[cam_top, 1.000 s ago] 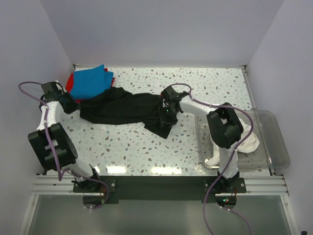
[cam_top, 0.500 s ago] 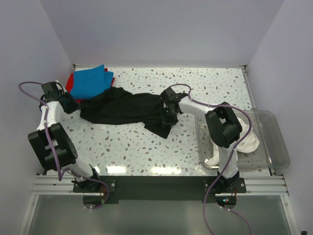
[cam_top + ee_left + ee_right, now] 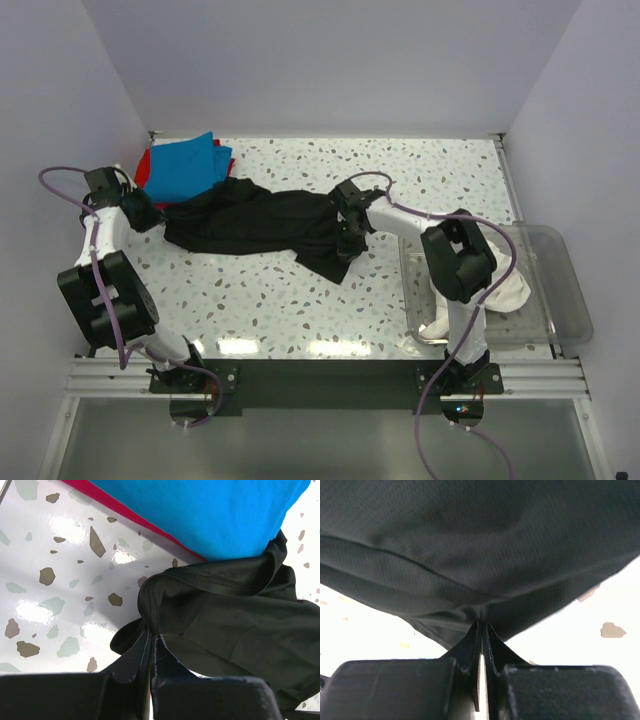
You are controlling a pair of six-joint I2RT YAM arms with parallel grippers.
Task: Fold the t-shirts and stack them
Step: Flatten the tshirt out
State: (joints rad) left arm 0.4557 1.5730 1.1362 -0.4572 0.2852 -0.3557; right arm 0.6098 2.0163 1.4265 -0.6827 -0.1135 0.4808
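Note:
A black t-shirt [image 3: 255, 222] lies stretched across the middle of the table. My left gripper [image 3: 158, 215] is shut on its left end; the left wrist view shows the pinched hem [image 3: 152, 622] between the jaws. My right gripper [image 3: 345, 235] is shut on its right end, and the cloth [image 3: 480, 555] fills the right wrist view above the closed jaws. A folded blue t-shirt [image 3: 185, 165] lies on a red t-shirt [image 3: 145, 168] at the back left; both show in the left wrist view, blue [image 3: 210, 515] over red [image 3: 125, 512]. A white t-shirt [image 3: 500, 290] sits in the bin.
A clear plastic bin [image 3: 565, 290] stands at the right edge of the table, behind the right arm. White walls close in the back and both sides. The speckled tabletop [image 3: 300, 300] runs in front of the black shirt.
My right gripper has just closed on the black shirt's right end. The left gripper has not moved.

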